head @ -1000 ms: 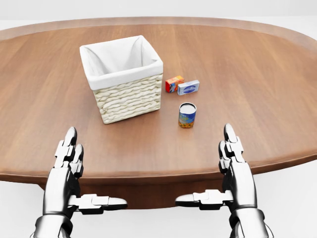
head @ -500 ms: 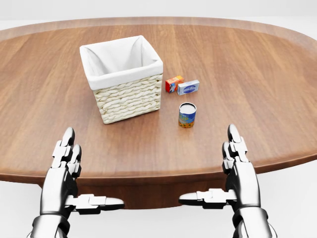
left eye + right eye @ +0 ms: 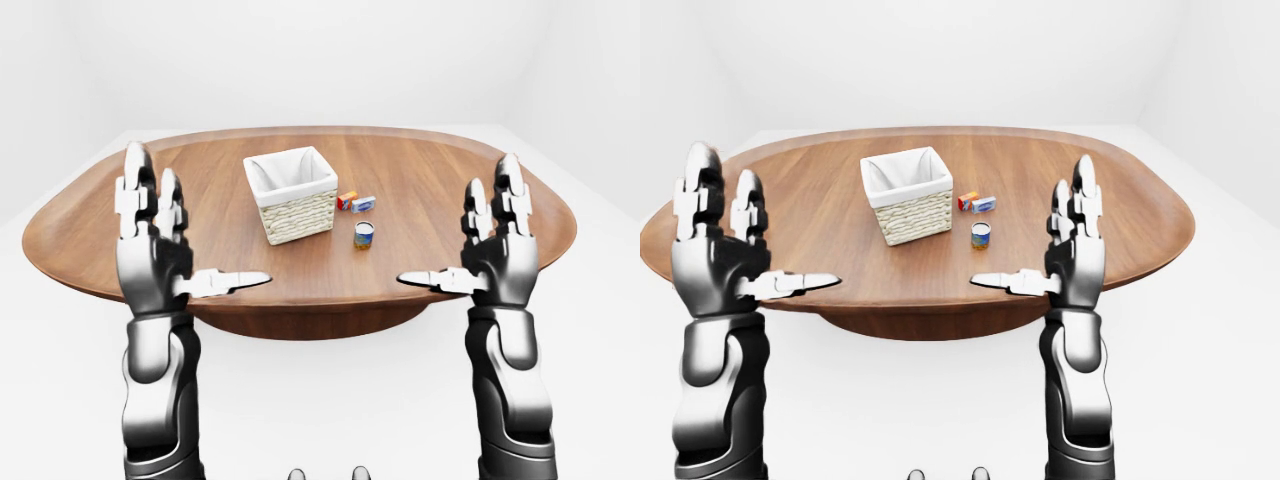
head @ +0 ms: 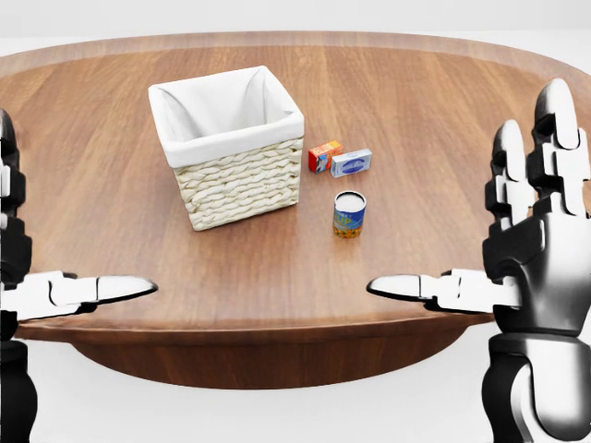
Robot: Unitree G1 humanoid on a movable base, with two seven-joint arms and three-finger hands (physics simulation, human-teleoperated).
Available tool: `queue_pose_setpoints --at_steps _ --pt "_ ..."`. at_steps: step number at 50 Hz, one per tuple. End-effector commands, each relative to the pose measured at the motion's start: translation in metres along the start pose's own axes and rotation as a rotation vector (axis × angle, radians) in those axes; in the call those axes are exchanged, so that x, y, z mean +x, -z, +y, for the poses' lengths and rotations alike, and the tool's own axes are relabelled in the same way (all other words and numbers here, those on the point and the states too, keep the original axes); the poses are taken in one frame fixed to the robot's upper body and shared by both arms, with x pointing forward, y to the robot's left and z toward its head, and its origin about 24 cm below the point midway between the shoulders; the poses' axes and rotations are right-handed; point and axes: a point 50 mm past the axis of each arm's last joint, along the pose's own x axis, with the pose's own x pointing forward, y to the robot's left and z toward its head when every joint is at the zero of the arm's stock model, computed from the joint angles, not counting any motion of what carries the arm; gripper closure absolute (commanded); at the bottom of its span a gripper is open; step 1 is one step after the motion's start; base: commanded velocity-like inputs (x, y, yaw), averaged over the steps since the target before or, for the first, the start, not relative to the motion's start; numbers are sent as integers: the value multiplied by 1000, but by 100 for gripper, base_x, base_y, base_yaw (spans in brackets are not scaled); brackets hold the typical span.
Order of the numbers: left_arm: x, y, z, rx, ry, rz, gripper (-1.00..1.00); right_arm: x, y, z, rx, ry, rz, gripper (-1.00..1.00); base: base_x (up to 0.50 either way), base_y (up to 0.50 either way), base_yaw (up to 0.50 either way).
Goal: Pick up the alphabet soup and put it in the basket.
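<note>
Both units stand released and empty: left robot hand (image 3: 160, 260) and right robot hand (image 4: 526, 258), fingers spread upright, thumbs pointing inward. The alphabet soup (image 4: 349, 214) stands upright on the table (image 4: 443, 120), just right of the basket (image 4: 227, 145) in the head view; reach with the right robot hand, approach from the right side, close round the can body; avoid the two small boxes (image 4: 340, 159) above it. Open table lies right and below the can; the near table edge sits just under the hands.
</note>
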Motion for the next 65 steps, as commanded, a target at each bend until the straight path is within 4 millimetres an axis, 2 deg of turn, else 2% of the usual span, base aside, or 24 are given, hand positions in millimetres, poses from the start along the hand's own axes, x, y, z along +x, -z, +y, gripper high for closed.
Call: queue_pose_setpoints --at_steps 1,6,10,15,22,24,27,30,34,39,42,44,50,54,57,65 --pt "-3 -123 13 -74 -27 -578 -100 4 -66 1 67 3 -295 -100 0 0 0" --pt "-7 -140 14 -127 -26 -659 -100 3 -71 5 78 -11 -317 -100 0 0 0" --pt "-6 -136 9 -125 -6 -631 -100 2 -77 6 91 -13 -349 -100 0 0 0" --pt "-8 -141 9 -129 -2 -659 -100 3 -83 4 93 -3 -374 -100 0 0 0" --pt "-14 -165 17 -225 -22 -781 -100 1 -88 6 110 -12 -397 -100 0 0 0" --pt "-12 -162 18 -232 -22 -758 -100 1 -85 6 105 -15 -382 -100 0 0 0" --pt "-6 -148 20 -204 -34 -673 -100 1 -80 7 90 -21 -360 -100 0 0 0" --pt "-7 -149 20 -230 -42 -675 -100 1 -80 8 81 -26 -359 -100 0 0 0" --pt "-10 -162 18 -274 -26 -741 -100 0 -80 9 78 -33 -362 -100 0 0 0" --pt "-20 -193 24 -414 -16 -882 -100 0 -81 10 79 -40 -367 -100 0 0 0" --pt "-18 -201 31 -539 -24 -855 -100 1 -79 11 68 -43 -358 -100 0 0 0" --pt "-14 -209 31 -581 73 -817 -100 0 -75 11 60 -46 -341 -100 0 0 0" --pt "-4 -210 17 -557 270 -617 -100 0 -69 13 36 -56 -313 -100 0 0 0" --pt "-2 -203 16 -521 244 -582 -100 -1 -78 15 35 -63 -355 -100 0 0 0" --pt "-2 -197 19 -505 200 -585 -100 -1 -70 16 14 -72 -320 -100 0 0 0" --pt "-3 -199 21 -494 185 -606 -100 -1 -71 16 2 -69 -324 -100 0 0 0"
